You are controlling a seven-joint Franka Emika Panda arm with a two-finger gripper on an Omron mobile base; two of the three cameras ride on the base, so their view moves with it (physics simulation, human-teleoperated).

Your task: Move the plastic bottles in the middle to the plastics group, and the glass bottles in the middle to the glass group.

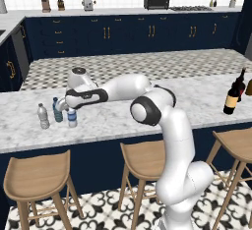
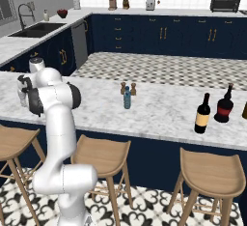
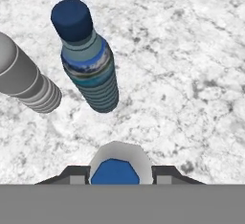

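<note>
My gripper is shut on the body of a blue-capped clear plastic bottle, seen from straight above. In the left base view the gripper holds this bottle upright, low over the counter's left part. Right beside it stands the plastics group: a teal bottle and a greyish clear one. Another teal plastic bottle stands mid-counter. The wine bottle with the yellow-tan label stands toward the right, near the glass group's red-label bottle.
Two small brown shakers stand just behind the mid-counter teal bottle. A brownish bottle stands at the right edge. Wooden stools line the near side of the marble counter. My arm stretches left over the counter.
</note>
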